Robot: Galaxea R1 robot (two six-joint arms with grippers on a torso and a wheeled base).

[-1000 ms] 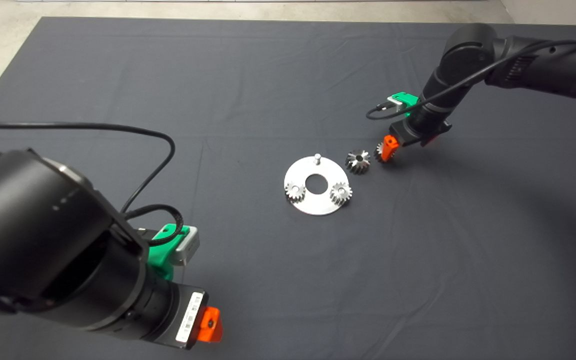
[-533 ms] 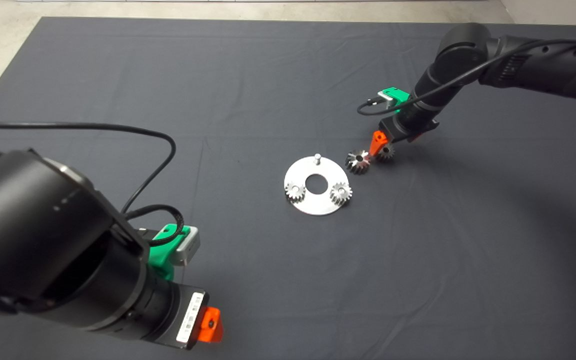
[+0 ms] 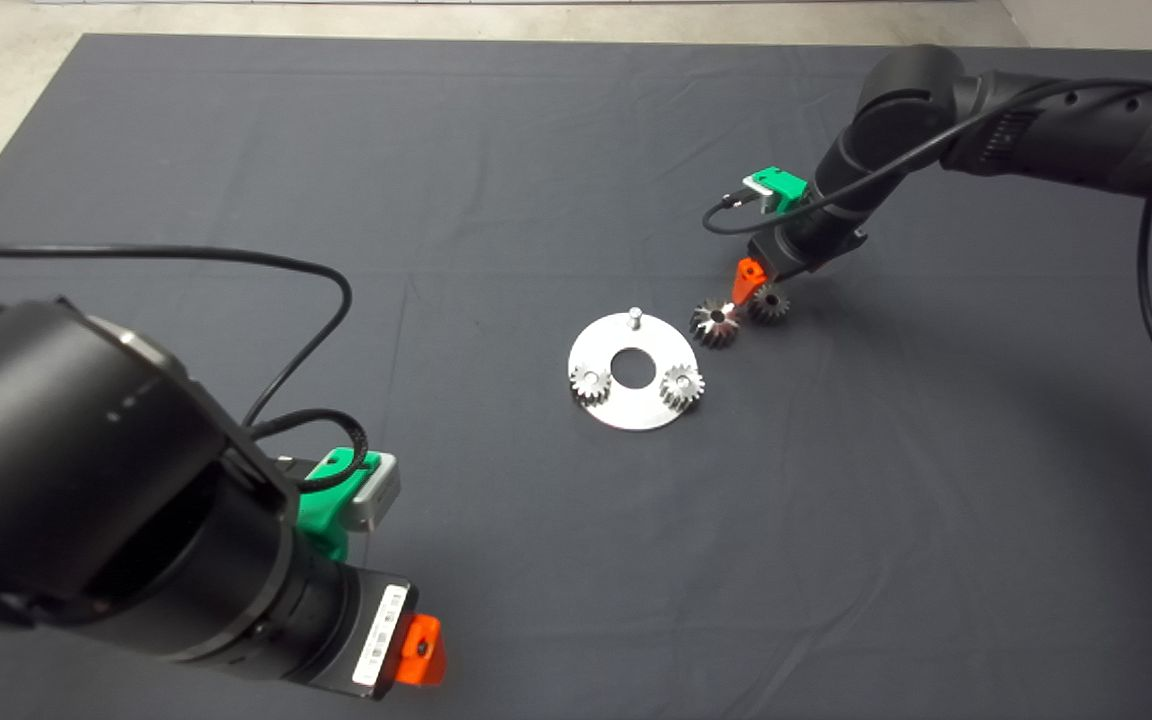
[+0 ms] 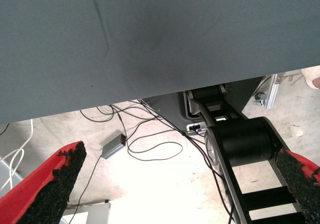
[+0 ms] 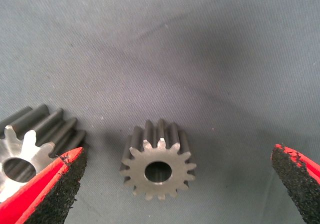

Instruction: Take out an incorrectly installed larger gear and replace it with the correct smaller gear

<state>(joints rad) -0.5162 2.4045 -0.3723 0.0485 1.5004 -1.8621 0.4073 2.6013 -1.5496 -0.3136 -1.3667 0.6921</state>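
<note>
Spread wide and holding nothing, the right gripper [image 5: 175, 184] hangs just above the smaller gear [image 5: 158, 159], a grey fine-toothed spur gear lying flat on the dark mat [image 3: 496, 160] between its fingers. Beside one finger sits the larger gear [image 3: 715, 323], shiny and broad-toothed. Farther off, a round steel plate [image 3: 626, 405] carries two small gears and a bare pin [image 3: 635, 315]. The left gripper [image 4: 180, 184] waits open at the mat's near edge.

A dark grey cloth-covered tabletop [image 3: 496, 150] fills the frame. Near centre lies a round silver metal plate [image 3: 633, 405] (it has a centre hole); just to its upper right rest a shiny star-like broad-toothed steel gear [image 3: 715, 323] and a small grey fine-toothed steel gear [image 3: 768, 303].
</note>
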